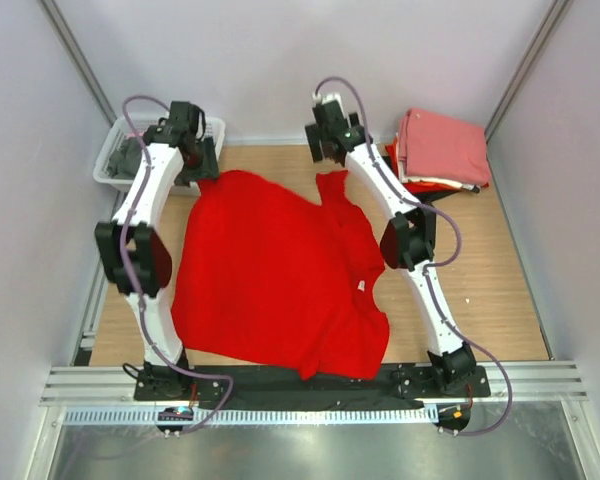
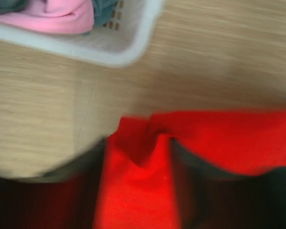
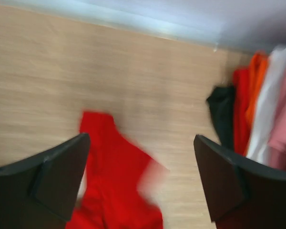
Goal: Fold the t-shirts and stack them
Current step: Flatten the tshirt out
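We see a bright red t-shirt (image 1: 280,270), plain all over, with a small white neck label (image 1: 361,288), on a tabletop (image 1: 485,290) of pale, light-brown wood grain. The basket (image 1: 108,168) is white with a lattice pattern; in it we make out a pink garment (image 2: 52,14) and a dark grey garment (image 2: 104,8). The stack (image 1: 442,145) is salmon-pink on top, with red, orange, white and black edges beneath. The arms (image 1: 145,200) are white with black joints, and the right gripper (image 3: 140,143) is black.
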Available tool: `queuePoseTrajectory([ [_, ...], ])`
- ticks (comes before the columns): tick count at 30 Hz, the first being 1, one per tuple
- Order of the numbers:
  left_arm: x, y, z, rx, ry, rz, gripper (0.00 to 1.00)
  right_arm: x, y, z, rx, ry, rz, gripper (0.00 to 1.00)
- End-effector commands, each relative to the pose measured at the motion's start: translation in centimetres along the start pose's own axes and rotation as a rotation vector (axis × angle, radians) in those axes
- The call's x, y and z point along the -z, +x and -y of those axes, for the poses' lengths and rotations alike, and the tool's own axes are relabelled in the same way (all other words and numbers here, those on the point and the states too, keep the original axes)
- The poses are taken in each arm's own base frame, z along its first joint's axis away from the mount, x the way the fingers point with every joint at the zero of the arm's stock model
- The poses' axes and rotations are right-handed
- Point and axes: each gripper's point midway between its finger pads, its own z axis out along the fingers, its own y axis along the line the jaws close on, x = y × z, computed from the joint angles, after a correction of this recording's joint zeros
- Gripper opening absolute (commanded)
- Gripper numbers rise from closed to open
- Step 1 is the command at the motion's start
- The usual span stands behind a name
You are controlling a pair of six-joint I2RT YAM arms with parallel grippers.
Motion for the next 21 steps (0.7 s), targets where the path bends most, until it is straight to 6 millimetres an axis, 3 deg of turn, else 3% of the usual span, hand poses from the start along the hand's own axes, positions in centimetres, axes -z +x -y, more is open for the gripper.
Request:
queuePoseTrajectory([
  [1, -4.2, 0.5, -0.2, 0.096, 0.054, -0.146, 0.71, 2.9, -6.4, 1.1, -0.032, -0.065, 0.193, 1.00],
  [2, -4.3, 0.6, 0.5, 0.084, 0.057, -0.145, 0.76, 2.9, -5.9, 1.1, -0.043, -0.068, 0.192, 1.00],
  [3, -3.7, 0.1, 0.9, 0.081, 0.058, -0.115, 0.87, 3.9, -6.2, 1.6, -0.071, -0.067, 0.204, 1.00],
  [4, -3.9, 1.2, 1.1, 0.069, 0.049, -0.125, 0.92, 3.6, -5.0, 1.5, -0.089, -0.061, 0.165, 1.00],
  [5, -3.3, 0.3, 1.4, 0.066, 0.047, -0.063, 0.95, 3.8, -4.6, 1.6, -0.090, -0.058, 0.148, 1.00],
  [6, -1.4, -0.1, 2.0, 0.063, 0.067, -0.022, 0.97, 4.5, -4.8, 1.7, -0.098, -0.059, 0.144, 1.00],
  [8, 0.0, 0.8, 2.5, 0.058, 0.085, -0.026, 0.98, 5.7, -3.8, 1.7, -0.103, -0.060, 0.102, 1.00],
  [9, 1.5, 0.8, 2.5, 0.056, 0.089, -0.006, 0.98, 5.5, -1.9, 1.5, -0.092, -0.051, 0.055, 1.00],
  [10, 2.3, 1.1, 2.5, 0.052, 0.087, 0.000, 0.98, 7.8, -3.1, 1.8, -0.128, -0.059, 0.096, 1.00],
  [11, 2.2, 2.7, 2.7, 0.035, 0.086, -0.030, 0.98, 8.3, -2.6, 1.7, -0.141, -0.076, 0.094, 1.00],
  [12, 4.0, 2.7, 2.6, 0.041, 0.095, 0.004, 0.97, 7.9, 0.4, 1.3, -0.127, -0.081, 0.032, 1.00],
  [13, 3.5, 4.9, 2.3, 0.032, 0.083, -0.040, 0.97, 10.3, -0.9, 2.2, -0.195, -0.092, 0.075, 1.00],
  [14, 4.1, 5.4, 2.6, 0.026, 0.099, -0.027, 0.97, 10.7, 0.1, 2.3, -0.213, -0.093, 0.058, 1.00],
  [15, 4.5, 6.2, 2.7, 0.033, 0.112, -0.026, 0.97, 10.5, 3.1, 2.4, -0.202, -0.080, -0.005, 1.00],
  [16, 5.9, 6.8, 2.6, 0.041, 0.135, -0.002, 0.97, 11.0, 4.3, 2.6, -0.220, -0.072, -0.032, 1.00],
  [17, 5.1, 8.9, 2.5, 0.041, 0.142, -0.032, 0.97, 12.1, 4.8, 2.9, -0.261, -0.085, -0.043, 1.00],
  [18, 4.9, 10.1, 2.4, 0.053, 0.152, -0.045, 0.97, 11.8, 8.2, 2.7, -0.245, -0.080, -0.120, 1.00],
  [19, 5.7, 10.0, 2.5, 0.065, 0.176, 0.001, 0.97, 12.0, 9.5, 2.5, -0.251, -0.083, -0.148, 1.00],
  [20, 4.5, 12.6, 2.0, 0.062, 0.165, -0.048, 0.97, 12.4, 10.4, 2.4, -0.275, -0.093, -0.164, 1.00],
  [21, 4.4, 13.1, 1.9, 0.068, 0.168, -0.047, 0.96, 12.2, 13.4, 1.9, -0.260, -0.108, -0.229, 1.00],
])
